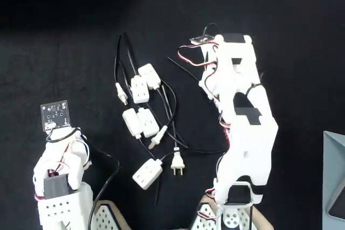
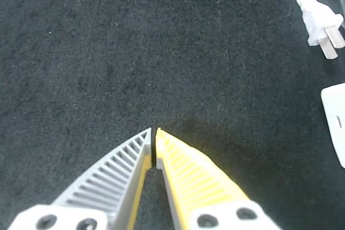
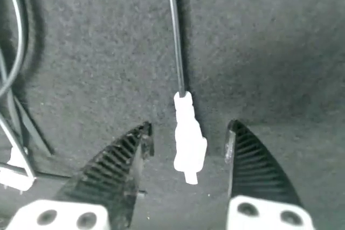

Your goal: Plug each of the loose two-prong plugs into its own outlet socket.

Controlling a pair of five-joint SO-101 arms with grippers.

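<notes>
Right hand (image 3: 188, 127) is open, its dark ribbed fingers (image 3: 121, 160) spread wide. A white plug (image 3: 188, 144) lies flat on the black desk (image 3: 269, 36) between the fingertips, touching neither. Its black cord (image 3: 175, 36) runs straight away from the hand. More black cords (image 3: 16, 52) loop off to one side, near a small white piece (image 3: 13, 173) cut off at the edge.
</notes>
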